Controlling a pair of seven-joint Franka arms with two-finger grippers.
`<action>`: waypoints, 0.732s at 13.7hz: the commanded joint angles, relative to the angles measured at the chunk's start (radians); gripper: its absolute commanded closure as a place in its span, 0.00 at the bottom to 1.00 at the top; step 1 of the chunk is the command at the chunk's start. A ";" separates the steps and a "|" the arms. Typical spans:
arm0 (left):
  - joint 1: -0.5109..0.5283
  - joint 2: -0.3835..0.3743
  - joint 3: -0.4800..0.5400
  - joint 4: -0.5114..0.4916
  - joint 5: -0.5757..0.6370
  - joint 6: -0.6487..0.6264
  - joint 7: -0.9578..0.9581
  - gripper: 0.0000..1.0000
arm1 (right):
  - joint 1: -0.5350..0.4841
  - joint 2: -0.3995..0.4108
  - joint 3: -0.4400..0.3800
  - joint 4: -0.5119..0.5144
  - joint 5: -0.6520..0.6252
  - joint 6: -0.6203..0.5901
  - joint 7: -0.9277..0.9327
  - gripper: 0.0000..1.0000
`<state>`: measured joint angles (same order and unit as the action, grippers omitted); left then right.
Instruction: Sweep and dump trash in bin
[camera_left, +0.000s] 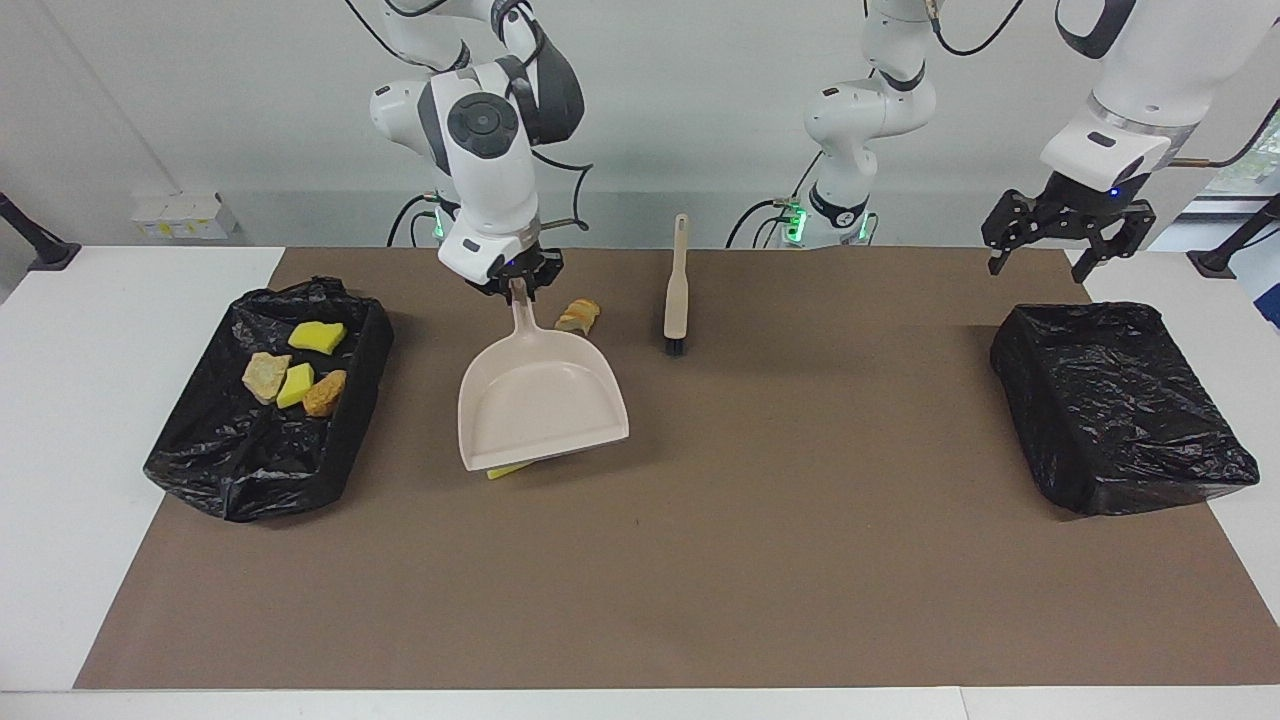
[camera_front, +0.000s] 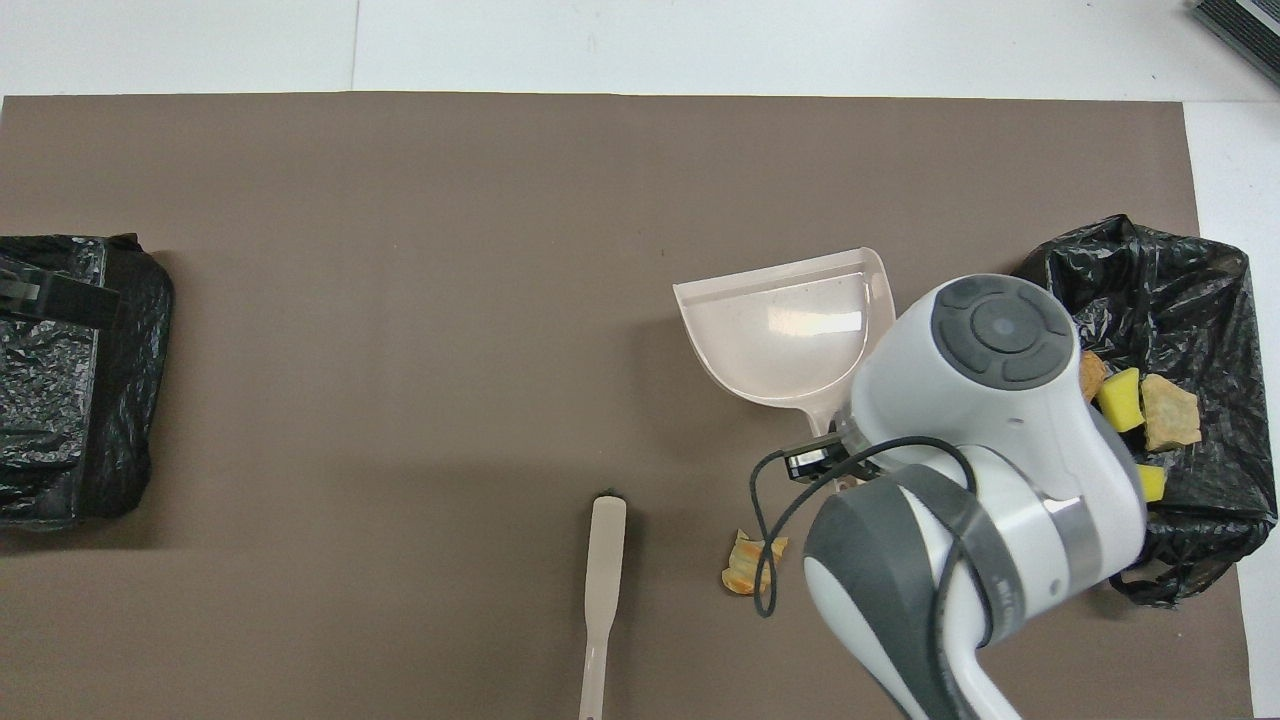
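Observation:
My right gripper (camera_left: 517, 284) is shut on the handle of the beige dustpan (camera_left: 540, 410), which hangs mouth-down over the mat. Under its lip only a yellow sliver of the green-backed sponge piece (camera_left: 505, 470) shows. An orange-tan chunk (camera_left: 578, 315) lies on the mat beside the handle, toward the brush (camera_left: 677, 290). Several scraps of trash (camera_left: 295, 370) sit in the black-lined bin (camera_left: 250, 470) at the right arm's end. In the overhead view the right arm covers the mat next to the dustpan (camera_front: 780, 330). My left gripper (camera_left: 1038, 268) hangs open over the table near the second bin (camera_left: 1115, 410).
The brush (camera_front: 603, 590) lies lengthwise near the robots, at the middle of the brown mat (camera_left: 760, 560). The second black-lined bin (camera_front: 60, 400) stands at the left arm's end with nothing showing in it. The white tabletop (camera_left: 80, 420) borders the mat.

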<state>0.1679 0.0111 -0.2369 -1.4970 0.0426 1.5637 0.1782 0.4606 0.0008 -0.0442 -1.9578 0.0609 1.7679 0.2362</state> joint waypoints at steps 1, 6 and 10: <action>0.009 -0.006 -0.010 0.020 0.019 -0.033 0.006 0.00 | 0.073 0.075 -0.005 0.071 0.063 0.034 0.105 1.00; 0.009 -0.060 -0.010 0.021 0.019 -0.036 0.006 0.00 | 0.205 0.316 -0.005 0.285 0.099 0.065 0.395 1.00; 0.009 -0.068 -0.012 0.021 0.019 -0.037 0.006 0.00 | 0.250 0.475 -0.005 0.425 0.100 0.137 0.494 1.00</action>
<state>0.1679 -0.0561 -0.2396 -1.4838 0.0434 1.5462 0.1782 0.7167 0.4135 -0.0441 -1.6156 0.1382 1.8907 0.7092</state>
